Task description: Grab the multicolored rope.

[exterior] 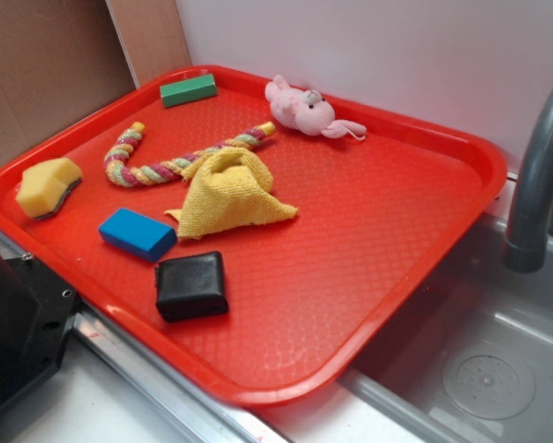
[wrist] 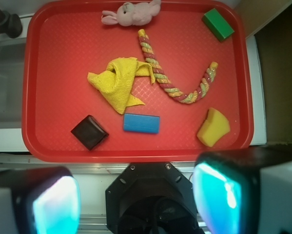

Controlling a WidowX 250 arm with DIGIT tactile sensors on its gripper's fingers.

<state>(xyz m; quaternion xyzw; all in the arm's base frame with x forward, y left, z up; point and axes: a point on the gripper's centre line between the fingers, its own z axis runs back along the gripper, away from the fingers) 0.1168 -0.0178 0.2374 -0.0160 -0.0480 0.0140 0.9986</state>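
The multicolored rope [exterior: 161, 166] [wrist: 172, 73] lies in a curve on the red tray [exterior: 368, 268] [wrist: 53, 73], its pink, yellow and green strands twisted together. One stretch passes beside the crumpled yellow cloth [exterior: 230, 192] [wrist: 119, 83] and touches it. In the wrist view my gripper [wrist: 138, 200] hangs high over the counter in front of the tray, open, with nothing between its cyan pads [wrist: 55, 204]. It is far from the rope. The exterior view shows only the arm's black base at the lower left, not the fingers.
On the tray also lie a pink plush bunny [exterior: 302, 109], a green block [exterior: 188, 89], a yellow sponge [exterior: 47, 185], a blue block [exterior: 138, 233] and a black block [exterior: 192, 285]. A sink with a grey faucet [exterior: 534, 185] is at the right.
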